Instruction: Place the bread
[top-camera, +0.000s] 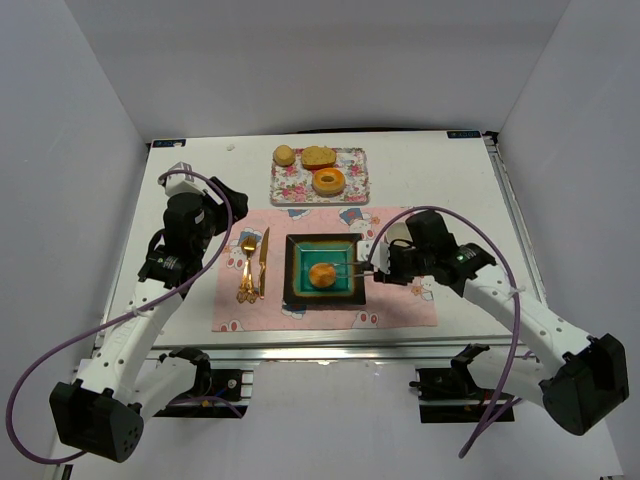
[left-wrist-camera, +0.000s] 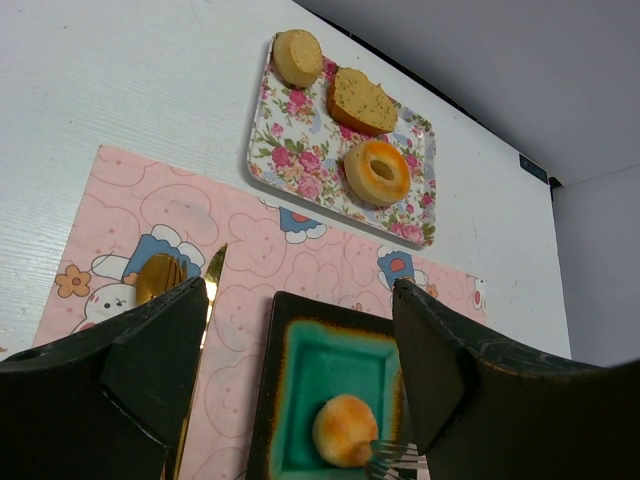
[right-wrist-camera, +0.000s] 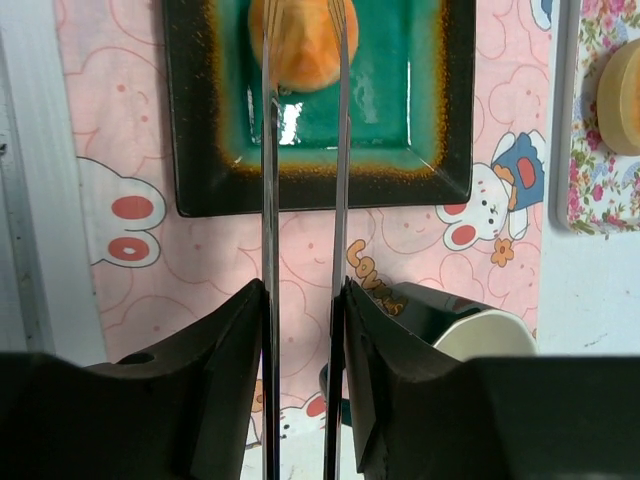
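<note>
White table (top-camera: 450, 170). Far side: floral tray (top-camera: 292, 187) holding tan bun (top-camera: 284, 155), cake slice (top-camera: 319, 157), doughnut (top-camera: 328, 181). Nearer: pink placemat (top-camera: 400, 305). On it, dark square plate (top-camera: 292, 275), teal centre. Gold fork (top-camera: 246, 270) and knife (top-camera: 263, 262) just left of plate, cup (right-wrist-camera: 480, 335) to its right. Metal tongs (right-wrist-camera: 268, 200), tips over plate.

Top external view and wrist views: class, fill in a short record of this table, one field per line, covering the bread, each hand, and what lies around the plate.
bread: on the teal plate, near its centre
plate: on the pink placemat
right hand: shut on metal tongs, their tips at the bread
left hand: open, holding nothing
left of plate: gold fork and knife
floral tray: tan bun, cake slice, ring doughnut
cup: beside the right hand
</note>
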